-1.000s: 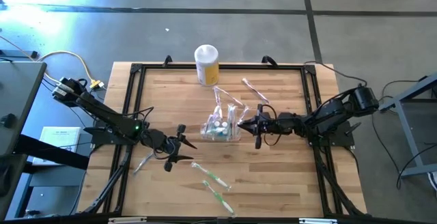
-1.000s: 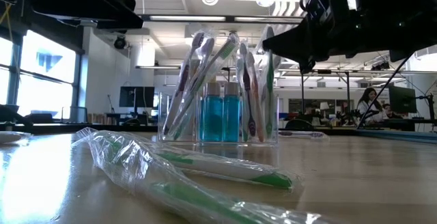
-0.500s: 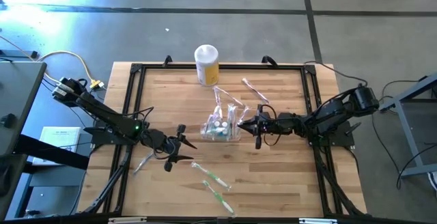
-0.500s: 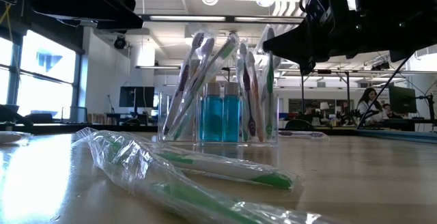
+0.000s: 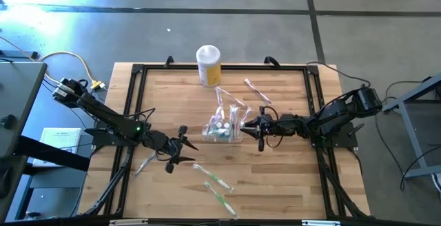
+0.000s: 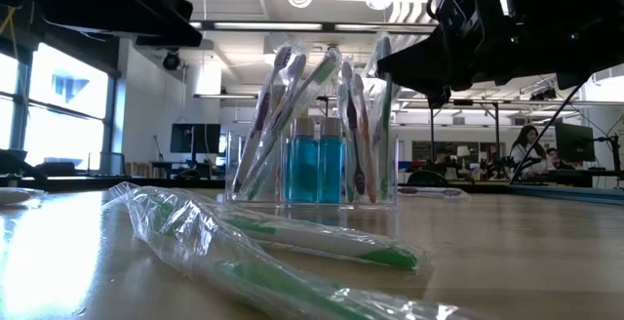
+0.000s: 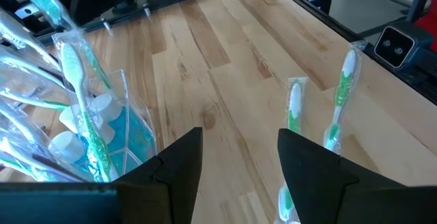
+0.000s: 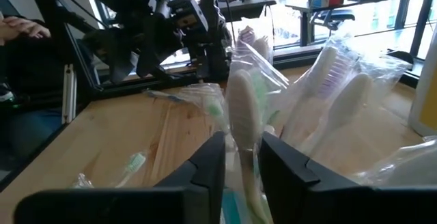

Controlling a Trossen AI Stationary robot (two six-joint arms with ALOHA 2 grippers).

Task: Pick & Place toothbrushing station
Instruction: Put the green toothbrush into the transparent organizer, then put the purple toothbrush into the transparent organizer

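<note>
The toothbrushing station [image 5: 222, 131] is a clear holder that stands on its base at the table's middle. It holds at least three blue bottles [image 6: 317, 169] and several wrapped toothbrushes that lean in it. My right gripper [image 5: 253, 125] is level at the station's right side. Its fingers are slightly open around the upper end of one wrapped toothbrush [image 8: 243, 111]. My left gripper [image 5: 180, 147] hovers open to the station's near left, with nothing between its fingers [image 7: 239, 142]. My right gripper comes in level from the table's right. Its fingers [image 8: 213, 157] flank the head end of a wrapped toothbrush that stands in the station. I cannot tell whether they touch the wrapper.
Two wrapped green toothbrushes [image 5: 213, 178] [image 5: 222, 200] lie near the front edge. A pink one [image 5: 256, 91] lies behind the station, and another one [image 5: 145, 164] lies by the left rail. A yellow canister [image 5: 209, 64] with a white lid stands at the far edge.
</note>
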